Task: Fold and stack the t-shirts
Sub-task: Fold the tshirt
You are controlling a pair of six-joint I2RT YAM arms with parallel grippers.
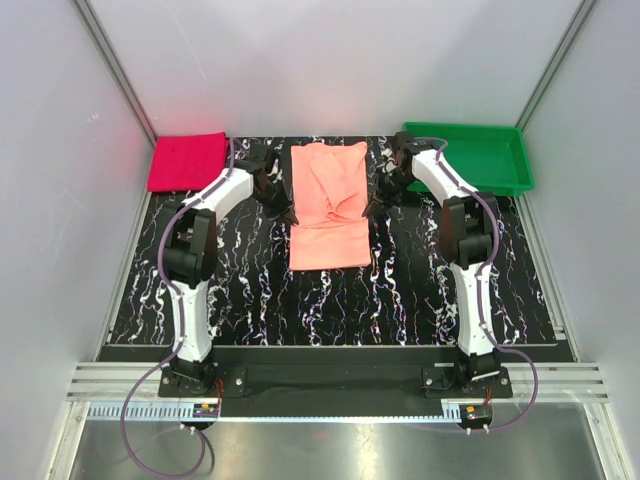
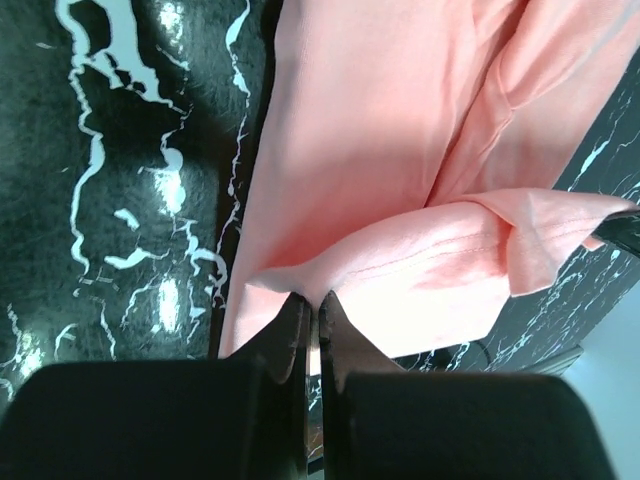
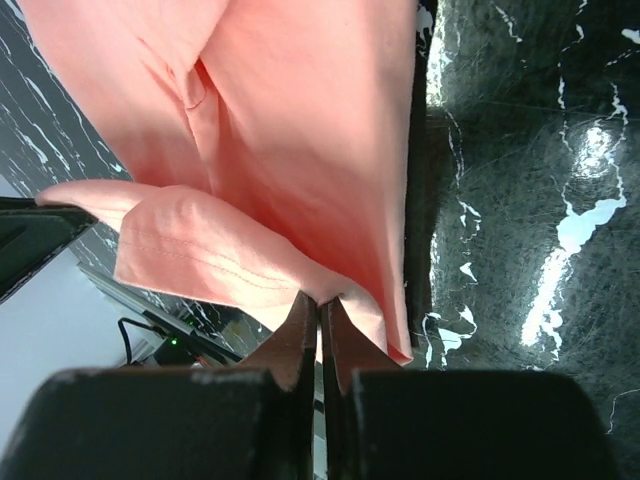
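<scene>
The salmon-peach t-shirt (image 1: 328, 205) lies as a long narrow strip in the middle of the black marbled mat. A hemmed edge of it is lifted and stretched between my two grippers above its middle. At its left side, my left gripper (image 1: 284, 212) is shut on a pinch of this shirt (image 2: 380, 150), fingertips together at the gripper (image 2: 312, 298). Over on the right side, my right gripper (image 1: 372, 206) is shut on the other end of that edge (image 3: 300, 130), its tips meeting at the gripper (image 3: 320, 298). The magenta-red t-shirt (image 1: 187, 160) rests folded at the back left corner.
A green plastic tray (image 1: 480, 155) stands at the back right, just behind the right arm. The black marbled mat (image 1: 330, 300) stretches bare toward the arm bases. White walls close in the back and both sides.
</scene>
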